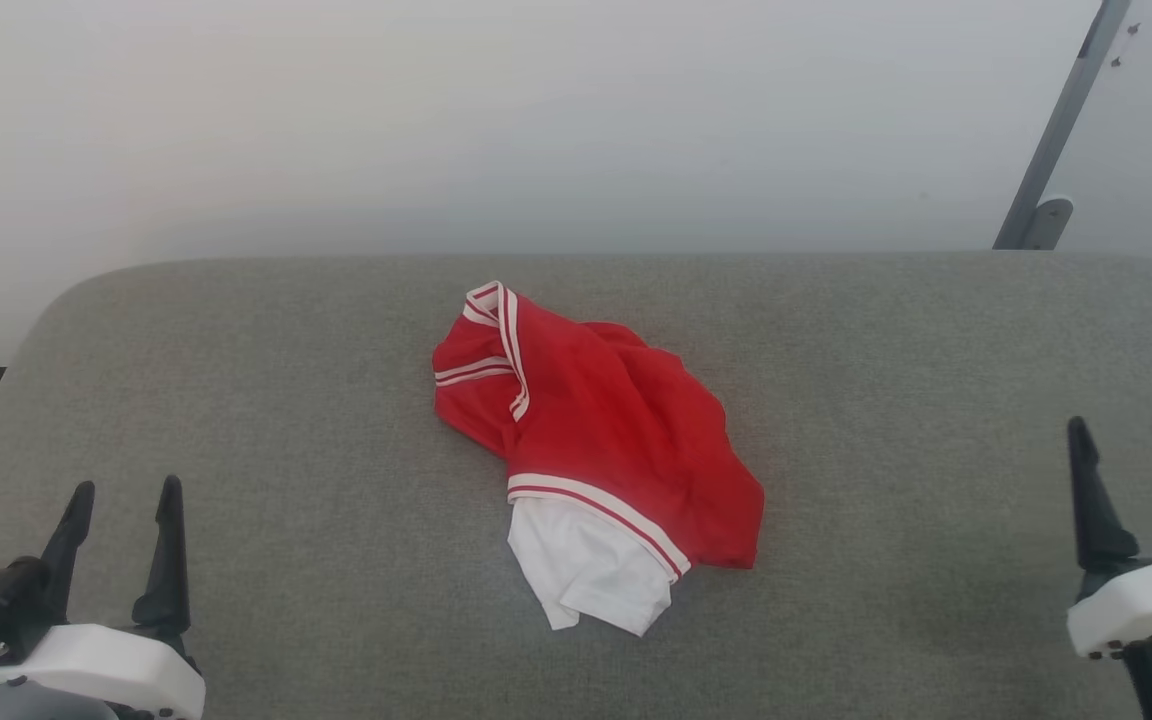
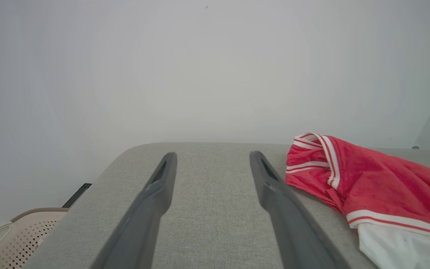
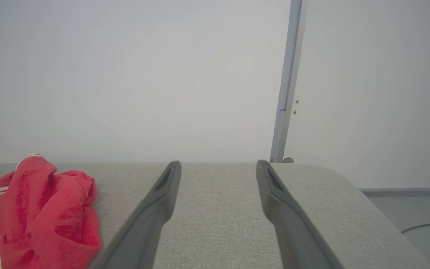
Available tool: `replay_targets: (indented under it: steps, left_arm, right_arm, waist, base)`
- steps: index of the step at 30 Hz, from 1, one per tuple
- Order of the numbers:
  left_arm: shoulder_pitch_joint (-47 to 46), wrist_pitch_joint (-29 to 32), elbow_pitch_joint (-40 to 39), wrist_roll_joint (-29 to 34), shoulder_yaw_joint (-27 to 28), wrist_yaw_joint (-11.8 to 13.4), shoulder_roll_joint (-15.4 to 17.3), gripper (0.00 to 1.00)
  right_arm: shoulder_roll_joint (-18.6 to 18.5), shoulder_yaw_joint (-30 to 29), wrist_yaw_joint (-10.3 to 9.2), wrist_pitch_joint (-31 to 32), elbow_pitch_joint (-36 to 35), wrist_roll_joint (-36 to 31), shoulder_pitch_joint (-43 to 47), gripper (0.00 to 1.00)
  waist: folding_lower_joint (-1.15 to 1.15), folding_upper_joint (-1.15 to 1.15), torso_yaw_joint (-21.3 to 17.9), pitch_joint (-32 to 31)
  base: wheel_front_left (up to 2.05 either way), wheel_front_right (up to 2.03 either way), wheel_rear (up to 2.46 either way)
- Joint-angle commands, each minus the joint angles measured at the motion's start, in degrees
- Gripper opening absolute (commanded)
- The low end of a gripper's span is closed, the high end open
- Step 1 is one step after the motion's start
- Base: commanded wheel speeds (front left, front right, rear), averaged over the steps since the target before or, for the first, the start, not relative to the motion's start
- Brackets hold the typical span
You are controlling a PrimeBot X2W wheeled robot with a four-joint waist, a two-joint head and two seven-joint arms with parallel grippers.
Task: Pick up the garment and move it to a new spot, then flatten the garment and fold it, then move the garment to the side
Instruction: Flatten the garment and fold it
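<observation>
The garment (image 1: pixel 601 440) is a bright red shirt with a white part and striped bands, lying crumpled in the middle of the grey padded table (image 1: pixel 286 400). It also lies at the right of the left wrist view as the garment (image 2: pixel 371 186), and at the lower left of the right wrist view as the garment (image 3: pixel 43 216). My left gripper (image 1: pixel 126 490) stands open at the lower left, well apart from the shirt. My right gripper (image 1: pixel 1123 428) stands open at the lower right, also apart from it. Nothing sits between the fingers of the left gripper (image 2: pixel 212 154) or the right gripper (image 3: pixel 218 163).
A beige perforated basket (image 2: pixel 21 239) stands on the floor beyond the table's left end. A grey metal post (image 1: pixel 1056 130) rises against the white wall behind the table's far right corner. A dark cable (image 3: pixel 427 224) lies on the floor at the right.
</observation>
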Motion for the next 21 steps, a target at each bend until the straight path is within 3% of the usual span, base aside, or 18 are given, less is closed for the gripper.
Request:
replay_targets:
  steps: [1,11,21]
  left_arm:
    - [0.9,0.1,-0.4,0.0,-0.1,0.2,0.0,1.0]
    - [-0.7,1.7,-2.7,0.8,-1.5,2.1,-1.2,1.0]
    - [-3.4,2.3,-3.4,1.5,-3.7,3.2,-3.4,1.0]
  right_arm:
    - [0.1,0.5,0.0,0.1,-0.1,0.2,0.3,1.0]
    - [-2.2,10.5,0.0,2.5,-1.2,3.5,-0.7,1.0]
    - [-9.2,27.2,0.0,8.6,-3.2,11.1,-3.0,1.0]
  waist:
    - [0.0,0.0,0.1,0.1]
    - [0.0,0.0,3.0,1.6]
    - [0.0,0.0,7.6,5.6]
  base:
    - [0.0,0.0,0.0]
    - [0.0,0.0,0.0]
    - [0.0,0.0,0.0]
